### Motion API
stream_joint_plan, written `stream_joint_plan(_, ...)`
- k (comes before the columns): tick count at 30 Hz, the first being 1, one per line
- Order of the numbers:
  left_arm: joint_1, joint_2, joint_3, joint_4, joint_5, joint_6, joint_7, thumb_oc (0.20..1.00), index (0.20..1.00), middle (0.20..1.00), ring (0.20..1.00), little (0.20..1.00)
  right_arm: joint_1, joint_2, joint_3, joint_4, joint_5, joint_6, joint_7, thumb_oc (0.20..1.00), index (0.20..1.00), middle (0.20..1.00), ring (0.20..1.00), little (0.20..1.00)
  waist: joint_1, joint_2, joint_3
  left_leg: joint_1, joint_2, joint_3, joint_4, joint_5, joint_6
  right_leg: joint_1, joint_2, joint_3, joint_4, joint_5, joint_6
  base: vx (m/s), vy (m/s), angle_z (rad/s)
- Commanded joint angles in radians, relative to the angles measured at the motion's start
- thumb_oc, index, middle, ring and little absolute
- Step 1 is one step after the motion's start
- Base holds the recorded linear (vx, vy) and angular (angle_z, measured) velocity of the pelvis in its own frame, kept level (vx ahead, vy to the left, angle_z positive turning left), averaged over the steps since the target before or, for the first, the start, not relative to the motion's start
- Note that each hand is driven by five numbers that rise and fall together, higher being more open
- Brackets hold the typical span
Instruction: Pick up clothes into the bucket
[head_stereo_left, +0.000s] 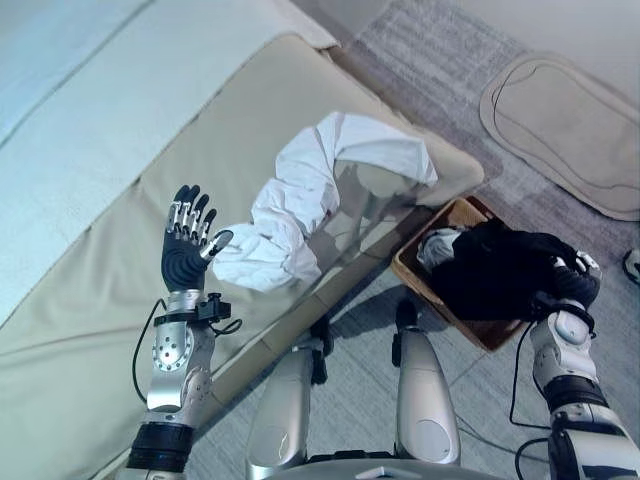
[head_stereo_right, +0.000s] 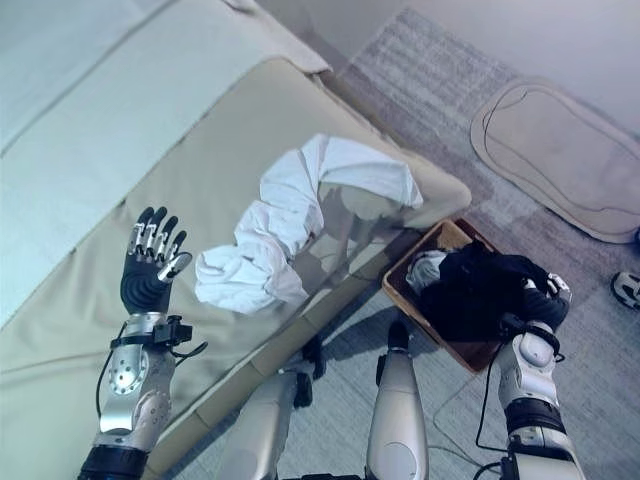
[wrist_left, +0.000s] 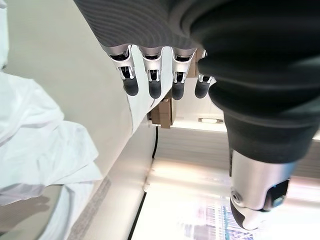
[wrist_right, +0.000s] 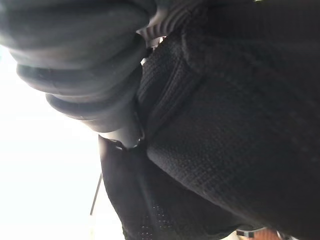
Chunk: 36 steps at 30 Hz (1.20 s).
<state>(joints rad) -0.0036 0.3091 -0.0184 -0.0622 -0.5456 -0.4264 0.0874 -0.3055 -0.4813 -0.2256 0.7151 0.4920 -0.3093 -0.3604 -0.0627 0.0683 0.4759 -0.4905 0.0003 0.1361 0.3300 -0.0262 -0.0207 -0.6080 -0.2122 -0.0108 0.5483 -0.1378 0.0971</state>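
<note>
A black garment (head_stereo_left: 500, 270) is piled in the brown basket (head_stereo_left: 412, 262) on the floor beside the sofa (head_stereo_left: 120, 300), with a pale cloth (head_stereo_left: 438, 246) tucked under it. The right hand (head_stereo_left: 578, 282) is pressed against the black fabric; its fingers are clenched on it. A white garment (head_stereo_left: 300, 200) is left crumpled on the sofa seat. The left hand (head_stereo_left: 188, 240) is held upright just beside it, fingers straight and released. A rug (head_stereo_left: 570, 120) is laid on the floor beyond.
</note>
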Motion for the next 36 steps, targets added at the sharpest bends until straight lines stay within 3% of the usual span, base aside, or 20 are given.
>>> stream_joint_plan(1,0.025,0.023,0.005,-0.071,-0.028,-0.072,0.014,1.000,1.000,1.000,1.000,1.000,-0.026,-0.080,-0.012,-0.034,0.004,-0.094,-0.049,0.200,0.200,0.200,0.200,0.200,-0.005,-0.007,-0.065,-0.070,0.025,0.000,0.169,-0.129,0.012,-0.025,-0.043,-0.008,-0.077,0.126,0.033,-0.09,0.013,-0.03)
stream_joint_plan(9,0.051,0.019,0.001,-0.123,-0.108,-0.091,0.006,1.000,1.000,1.000,1.000,1.000,-0.109,-0.169,-0.013,-0.044,-0.002,-0.112,-0.096,0.200,0.200,0.200,0.200,0.200,0.007,0.024,-0.035,-0.211,0.035,0.028,0.275,-0.159,0.017,-0.195,-0.028,0.039,0.052,0.093,0.019,-0.06,0.010,-0.09)
stream_joint_plan(15,0.043,0.010,-0.007,-0.130,-0.152,-0.103,0.010,1.000,1.000,1.000,1.000,1.000,-0.151,-0.176,0.021,-0.002,-0.026,-0.103,-0.128,0.200,0.200,0.200,0.200,0.200,0.010,0.045,-0.023,-0.283,0.036,0.039,0.322,-0.170,0.018,-0.275,-0.028,0.060,0.107,0.077,0.013,-0.02,-0.005,-0.08)
stream_joint_plan(20,0.028,0.013,-0.022,-0.152,-0.161,-0.110,0.022,1.000,1.000,1.000,1.000,1.000,-0.256,-0.185,0.098,0.102,-0.060,-0.065,-0.145,0.200,0.200,0.200,0.200,0.200,0.019,0.066,-0.021,-0.329,0.032,0.050,0.361,-0.212,0.014,-0.348,-0.020,0.091,0.162,0.038,0.014,0.04,0.022,-0.05)
stream_joint_plan(34,0.020,0.021,-0.055,-0.195,-0.150,-0.124,0.056,1.000,1.000,1.000,1.000,1.000,-0.466,-0.233,0.317,0.261,-0.252,0.045,-0.152,0.200,0.200,0.200,0.200,0.200,0.050,0.092,-0.029,-0.453,0.015,0.063,0.404,-0.210,0.024,-0.496,-0.021,0.130,0.233,0.029,0.003,-0.01,0.001,-0.01)
stream_joint_plan(36,0.020,0.030,-0.055,-0.206,-0.143,-0.125,0.069,1.000,1.000,1.000,1.000,1.000,-0.523,-0.251,0.393,0.326,-0.352,0.101,-0.150,0.200,0.200,0.200,0.200,0.200,0.057,0.095,-0.032,-0.466,0.015,0.067,0.402,-0.206,0.025,-0.517,-0.020,0.139,0.238,0.031,0.002,0.00,0.000,0.00)
